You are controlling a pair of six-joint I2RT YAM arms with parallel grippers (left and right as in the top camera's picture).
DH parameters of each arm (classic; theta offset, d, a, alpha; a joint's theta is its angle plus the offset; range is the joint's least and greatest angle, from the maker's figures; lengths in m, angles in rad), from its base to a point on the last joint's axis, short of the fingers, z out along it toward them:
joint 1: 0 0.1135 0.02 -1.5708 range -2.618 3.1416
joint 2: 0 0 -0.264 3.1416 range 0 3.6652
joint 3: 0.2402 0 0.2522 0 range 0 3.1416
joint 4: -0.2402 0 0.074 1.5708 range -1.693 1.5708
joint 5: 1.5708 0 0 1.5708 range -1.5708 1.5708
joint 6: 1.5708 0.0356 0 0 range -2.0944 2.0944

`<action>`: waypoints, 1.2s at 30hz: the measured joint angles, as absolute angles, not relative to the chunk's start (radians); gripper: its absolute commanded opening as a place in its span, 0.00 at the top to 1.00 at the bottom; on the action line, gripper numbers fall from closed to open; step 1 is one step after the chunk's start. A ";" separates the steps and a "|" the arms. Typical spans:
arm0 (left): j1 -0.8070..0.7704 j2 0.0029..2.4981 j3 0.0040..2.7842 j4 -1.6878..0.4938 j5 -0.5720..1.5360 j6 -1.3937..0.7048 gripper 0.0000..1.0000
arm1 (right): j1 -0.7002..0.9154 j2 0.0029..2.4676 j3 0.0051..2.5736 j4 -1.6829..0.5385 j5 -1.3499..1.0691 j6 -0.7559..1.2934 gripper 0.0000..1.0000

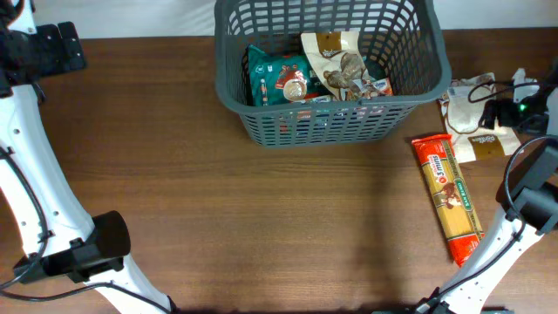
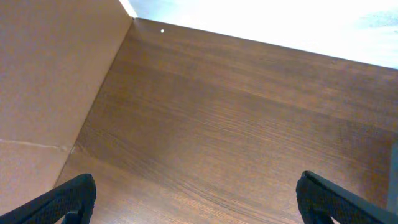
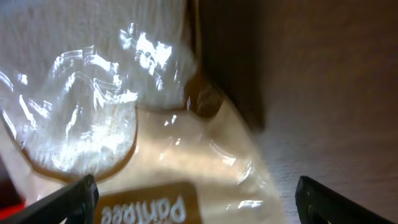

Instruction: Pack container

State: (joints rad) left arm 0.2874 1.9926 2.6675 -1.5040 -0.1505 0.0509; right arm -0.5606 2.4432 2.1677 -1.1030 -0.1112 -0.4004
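The basket point(image 1: 324, 127) stands at the far middle of the counter point(image 1: 261, 218), well apart from both my arms. It is dark grey plastic, rectangular with rounded corners. The sides are slotted in a lattice and the rim is thick. It is far larger than anything lying around it.

I judge it stiff and light for its size, not fragile, and likely to slide on the smooth wood if nudged. If I had to shift it, the thick rim is where I would pinch, one finger inside the wall and one outside. The slots would also give a finger some purchase.

Several packets already lie in the basket, among them a teal packet point(image 1: 275, 78) on the left and a cream packet point(image 1: 336, 57) leaning on the right.

My right claw point(image 3: 196, 190) is spread wide, low over a beige bag point(image 3: 186, 168) with a clear window, and pinching nothing. That bag looks soft, crinkly and glossy, so slippery. I would take it across a flat edge, not across the bulging middle.

Just beside it on the counter lies a long pasta packet point(image 1: 449, 196), which I judge brittle inside.

My left claw point(image 2: 196, 186) is also spread and empty, over bare wood at the far left corner.
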 measured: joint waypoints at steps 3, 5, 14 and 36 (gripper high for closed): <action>0.287 1.993 2.667 -1.504 -0.150 0.051 0.01 | -0.561 2.443 2.168 -1.070 -0.109 -0.405 0.01; 0.287 1.993 2.667 -1.504 -0.150 0.051 0.01 | -0.561 2.443 2.168 -1.053 -0.109 -0.405 0.01; 0.287 1.993 2.667 -1.504 -0.150 0.051 0.01 | -0.561 2.444 2.168 -1.016 -0.108 -0.408 0.01; 0.287 1.993 2.667 -1.504 -0.150 0.051 0.01 | -0.539 2.501 2.168 -1.036 -0.373 -0.410 0.21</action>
